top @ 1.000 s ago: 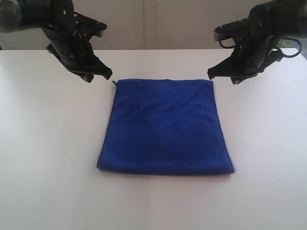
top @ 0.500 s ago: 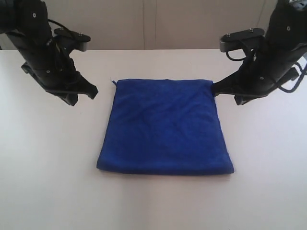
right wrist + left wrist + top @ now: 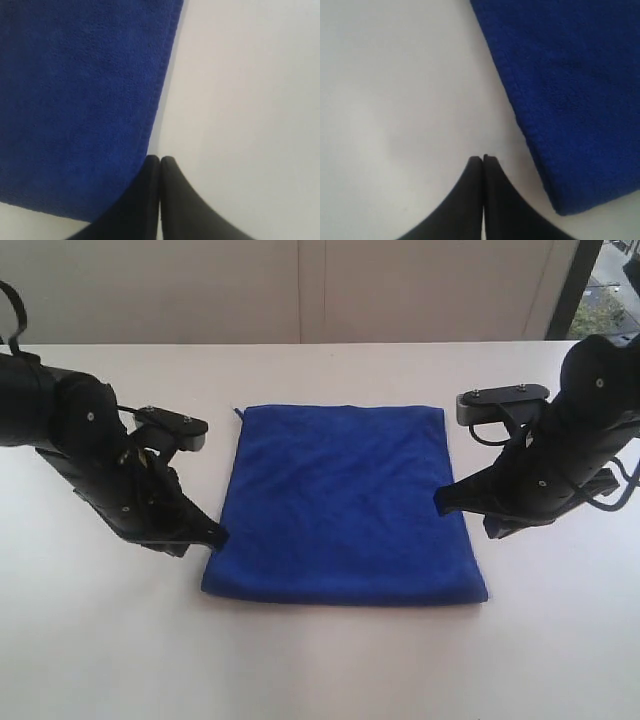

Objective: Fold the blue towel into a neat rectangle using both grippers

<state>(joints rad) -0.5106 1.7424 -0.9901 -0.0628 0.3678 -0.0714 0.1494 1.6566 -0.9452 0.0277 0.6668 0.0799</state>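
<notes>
Left gripper (image 3: 483, 159): jaws pressed together, nothing held, tips over the bare white table (image 3: 100, 640), just beside the blue towel (image 3: 345, 505) near one of its corners. Right gripper (image 3: 159, 159): jaws likewise closed and empty, tips right at the opposite side hem. The towel lies flat between the two.

soft even light, faint shadows, slightly blurry wrist views

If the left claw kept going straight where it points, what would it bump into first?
Probably the bare table, just beside the edge of the blue towel; the left gripper tilts downward, though depth is unclear.
</notes>
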